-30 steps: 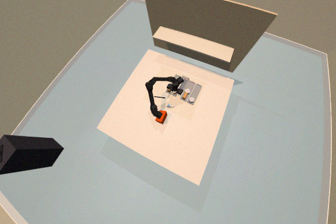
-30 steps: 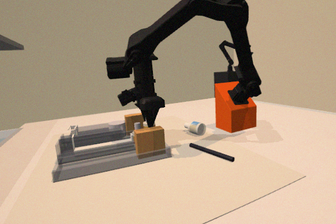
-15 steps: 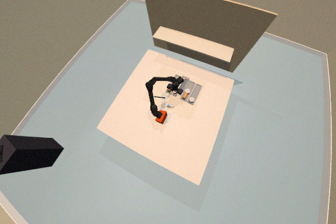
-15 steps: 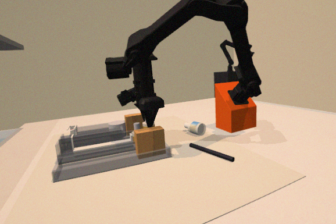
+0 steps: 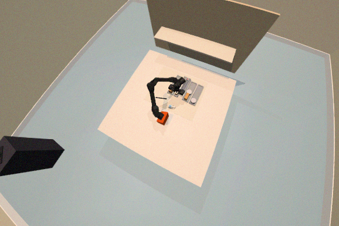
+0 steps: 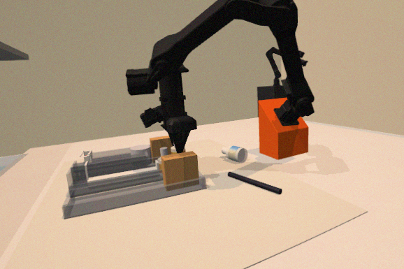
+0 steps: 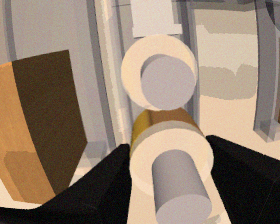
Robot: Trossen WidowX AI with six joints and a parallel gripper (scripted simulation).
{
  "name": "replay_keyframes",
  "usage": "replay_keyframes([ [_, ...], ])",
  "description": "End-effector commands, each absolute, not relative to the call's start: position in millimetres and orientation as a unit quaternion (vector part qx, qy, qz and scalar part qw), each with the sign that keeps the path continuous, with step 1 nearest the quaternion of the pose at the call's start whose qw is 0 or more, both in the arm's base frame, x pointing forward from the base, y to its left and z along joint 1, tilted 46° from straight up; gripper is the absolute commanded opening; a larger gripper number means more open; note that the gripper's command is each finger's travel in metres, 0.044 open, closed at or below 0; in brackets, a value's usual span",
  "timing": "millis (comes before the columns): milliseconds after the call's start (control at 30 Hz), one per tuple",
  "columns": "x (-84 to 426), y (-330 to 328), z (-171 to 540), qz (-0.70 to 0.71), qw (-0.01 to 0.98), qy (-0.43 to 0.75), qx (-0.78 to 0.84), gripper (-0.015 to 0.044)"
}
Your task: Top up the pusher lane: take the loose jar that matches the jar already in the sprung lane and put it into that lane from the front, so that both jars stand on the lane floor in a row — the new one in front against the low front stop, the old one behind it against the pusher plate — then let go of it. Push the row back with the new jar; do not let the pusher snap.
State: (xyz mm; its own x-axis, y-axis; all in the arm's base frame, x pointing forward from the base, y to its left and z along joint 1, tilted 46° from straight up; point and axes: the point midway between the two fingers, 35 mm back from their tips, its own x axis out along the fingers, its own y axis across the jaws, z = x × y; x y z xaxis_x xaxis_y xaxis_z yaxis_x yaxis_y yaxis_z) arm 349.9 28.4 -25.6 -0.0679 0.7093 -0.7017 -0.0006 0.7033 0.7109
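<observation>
Black jaws (image 6: 179,149) pinching the front jar (image 7: 172,155), narrow room between lane edges (image 7: 105,75) (image 7: 191,75).

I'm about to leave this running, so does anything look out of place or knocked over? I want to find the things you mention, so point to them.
One thing: a white jar with a blue patch on its label (image 5: 172,107) (image 6: 237,154) lies on its side in front of the lanes, while the jar in the claw (image 6: 179,151) (image 7: 171,165) is upright. I see no spill around it.

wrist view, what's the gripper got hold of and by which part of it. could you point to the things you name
The nearer jar (image 7: 141,131), with a grey knob on its pale lid. The gripper's fingers grip it from both sides, at about the level just under the lid.
</observation>
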Motion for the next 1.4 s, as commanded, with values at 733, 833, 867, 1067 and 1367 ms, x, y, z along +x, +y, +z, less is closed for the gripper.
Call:
replay_keyframes([
  [733, 357.2, 34.3, -28.3, 0.286, 0.639, 0.665, 0.262, 0.0],
  [833, 357.1, 34.9, -28.9, 0.286, 0.639, 0.665, 0.262, 0.0],
  [867, 357.1, 35.2, -29.1, 0.286, 0.639, 0.665, 0.262, 0.0],
  [1067, 356.8, 36.4, -30.3, 0.286, 0.639, 0.665, 0.262, 0.0],
  [1367, 356.3, 38.2, -32.1, 0.286, 0.639, 0.665, 0.262, 0.0],
])
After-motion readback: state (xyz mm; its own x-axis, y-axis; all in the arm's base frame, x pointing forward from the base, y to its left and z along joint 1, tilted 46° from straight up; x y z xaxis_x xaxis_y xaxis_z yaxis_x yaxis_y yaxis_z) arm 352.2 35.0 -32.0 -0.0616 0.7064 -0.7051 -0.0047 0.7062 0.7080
